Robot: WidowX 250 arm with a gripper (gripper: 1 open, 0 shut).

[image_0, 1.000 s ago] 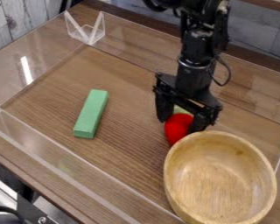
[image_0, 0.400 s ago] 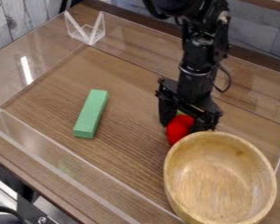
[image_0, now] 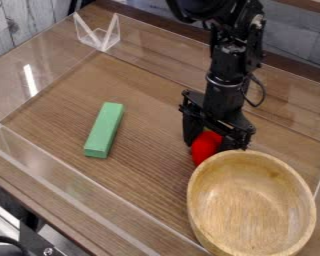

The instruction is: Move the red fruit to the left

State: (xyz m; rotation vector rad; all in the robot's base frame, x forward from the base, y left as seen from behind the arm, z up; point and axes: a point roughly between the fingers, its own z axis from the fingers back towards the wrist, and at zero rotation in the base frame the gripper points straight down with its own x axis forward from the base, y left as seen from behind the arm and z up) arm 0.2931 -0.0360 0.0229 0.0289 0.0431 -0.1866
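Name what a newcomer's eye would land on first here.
Probably the large pale wooden bowl at the lower right. Just above its rim, the bright red fruit stands out beneath the black gripper. Next comes the green block, lying apart to the left on the brown table.

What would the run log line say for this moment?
gripper: at red fruit | grip: unclear | bowl: beside fruit

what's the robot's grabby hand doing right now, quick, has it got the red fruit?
End effector: around the top of the red fruit; whether it is gripping can't be told.
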